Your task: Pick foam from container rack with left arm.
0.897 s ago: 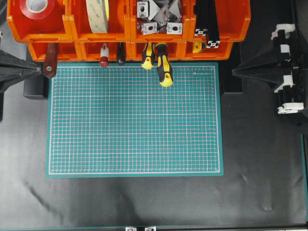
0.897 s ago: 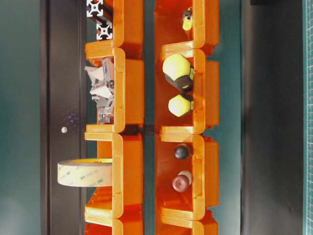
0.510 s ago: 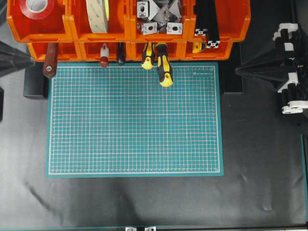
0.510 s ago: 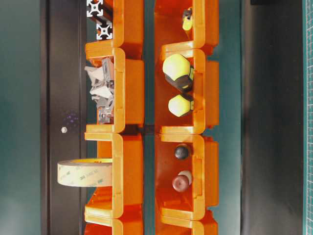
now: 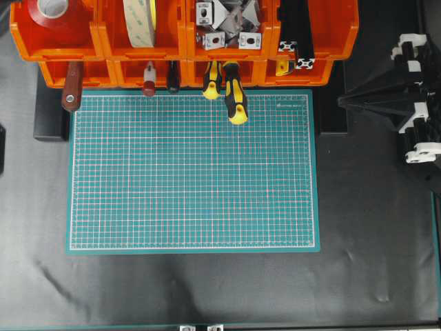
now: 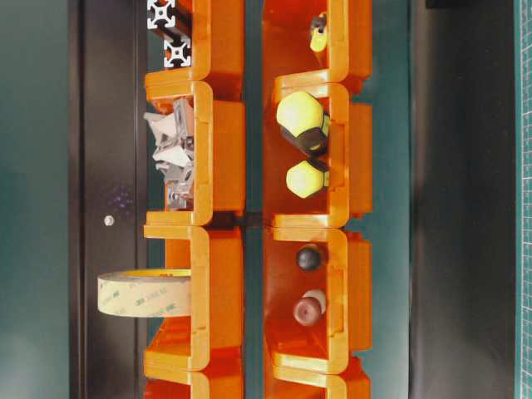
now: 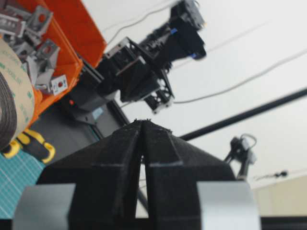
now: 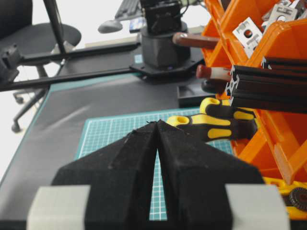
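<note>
Foam: your beige-banded foam tape roll (image 5: 140,22) sits upright in the bright orange plastic bin rack (image 5: 103,52).
Left gripper (image 7: 142,125): clenched on nothing, up in the air.
Right gripper (image 8: 157,125): clenched too, holding nothing.

"3M" printed repeatedly on the foam (image 6: 143,293) roll's outer band

Overhead view looks straight down on the cutting mat (image 5: 193,172) and container rack (image 5: 186,41). Table-level view, rotated sideways, faces the rack (image 6: 216,166) closely. Both wrist cameras look along their fingers; all share the rack.
</note>
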Motion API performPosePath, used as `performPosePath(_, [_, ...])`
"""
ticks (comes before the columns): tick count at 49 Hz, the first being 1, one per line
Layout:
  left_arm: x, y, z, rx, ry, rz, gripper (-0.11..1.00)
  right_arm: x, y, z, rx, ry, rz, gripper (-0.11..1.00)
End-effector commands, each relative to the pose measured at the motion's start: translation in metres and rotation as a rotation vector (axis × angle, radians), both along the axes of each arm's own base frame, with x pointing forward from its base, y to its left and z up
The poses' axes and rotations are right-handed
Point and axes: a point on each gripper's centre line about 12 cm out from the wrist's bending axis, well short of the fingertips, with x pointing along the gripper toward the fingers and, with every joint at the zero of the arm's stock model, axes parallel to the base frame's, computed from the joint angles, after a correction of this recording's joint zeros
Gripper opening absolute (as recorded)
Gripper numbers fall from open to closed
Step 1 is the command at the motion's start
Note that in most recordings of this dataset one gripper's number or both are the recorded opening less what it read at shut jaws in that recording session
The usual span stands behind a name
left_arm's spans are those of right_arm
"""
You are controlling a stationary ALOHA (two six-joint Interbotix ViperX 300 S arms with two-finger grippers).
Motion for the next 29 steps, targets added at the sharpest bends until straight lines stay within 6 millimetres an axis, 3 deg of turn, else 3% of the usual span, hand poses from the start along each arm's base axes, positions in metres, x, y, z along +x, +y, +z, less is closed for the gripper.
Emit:
performPosePath(1, [0.000,0.004,0.017,-0.023,-0.036,0.020,0.00,0.003,0.000,0.012,0.005,-0.031,0.001,0.00])
performPosePath(14, [-0.002,0.007,0.008,-0.060,0.047,0.039,0.01,0.002,0.002,0.015,0.007,-0.047,0.010,0.00])
performPosePath(19, [0.000,0.007,0.006,-0.058,0.063,0.040,0.06,0.001,0.003,0.018,0.007,-0.067,0.014,0.00])
performPosePath(23, [0.001,0.008,0.005,-0.063,0.068,0.043,0.17,0.001,0.003,0.021,0.007,-0.086,0.017,0.00])
performPosePath(29, [-0.001,0.011,0.001,-0.126,0.096,0.066,0.51,0.000,0.005,0.024,0.008,-0.110,0.024,0.00])
